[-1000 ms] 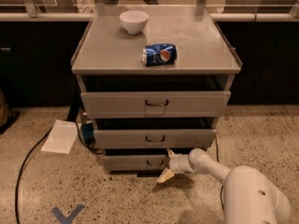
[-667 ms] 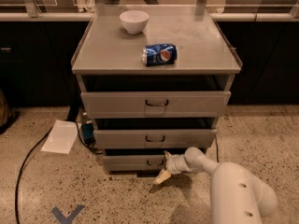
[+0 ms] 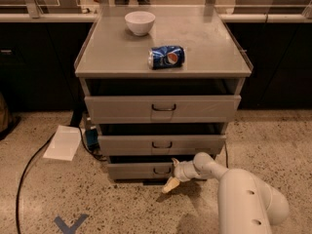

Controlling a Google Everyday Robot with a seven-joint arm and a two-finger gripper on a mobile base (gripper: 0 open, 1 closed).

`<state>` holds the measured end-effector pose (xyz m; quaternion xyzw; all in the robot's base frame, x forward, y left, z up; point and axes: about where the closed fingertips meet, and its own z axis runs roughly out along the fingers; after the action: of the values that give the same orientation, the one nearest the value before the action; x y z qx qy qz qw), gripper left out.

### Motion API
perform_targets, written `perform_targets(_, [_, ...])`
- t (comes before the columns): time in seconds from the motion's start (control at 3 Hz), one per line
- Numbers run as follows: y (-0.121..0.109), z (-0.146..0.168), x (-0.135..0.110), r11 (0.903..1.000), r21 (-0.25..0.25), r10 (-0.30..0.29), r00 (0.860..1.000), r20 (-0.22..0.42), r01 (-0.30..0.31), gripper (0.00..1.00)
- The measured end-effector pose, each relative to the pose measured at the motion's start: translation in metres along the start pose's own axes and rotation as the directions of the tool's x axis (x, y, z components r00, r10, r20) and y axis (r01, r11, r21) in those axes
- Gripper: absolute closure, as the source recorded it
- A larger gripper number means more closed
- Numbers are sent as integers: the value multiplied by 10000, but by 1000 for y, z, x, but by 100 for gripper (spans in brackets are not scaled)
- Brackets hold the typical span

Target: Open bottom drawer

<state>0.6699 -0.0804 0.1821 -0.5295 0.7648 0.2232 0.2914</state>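
The bottom drawer is the lowest of three grey metal drawers, with a short flat front and a small dark bracket handle at its centre. It stands out a little from the cabinet, less far than the two drawers above it. My gripper is on the end of the white arm, low near the floor, just right of the handle and close against the drawer front. One pale finger points down and left toward the floor.
A white bowl and a blue Pepsi can lying on its side are on the cabinet top. A white sheet of paper and a black cable lie on the speckled floor at left. Dark counters run behind.
The arm has shifted slightly left, bringing the gripper closer to the bottom drawer's handle. The drawers look unchanged.
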Motion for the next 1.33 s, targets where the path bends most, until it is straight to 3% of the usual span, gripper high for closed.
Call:
perform_targets(0.33, [0,-1,-1,10000,-16,18,10000,-5,-18,0])
perform_targets(1.33, [29,-7,1,9954,-773,535,9981,-321,-558,0])
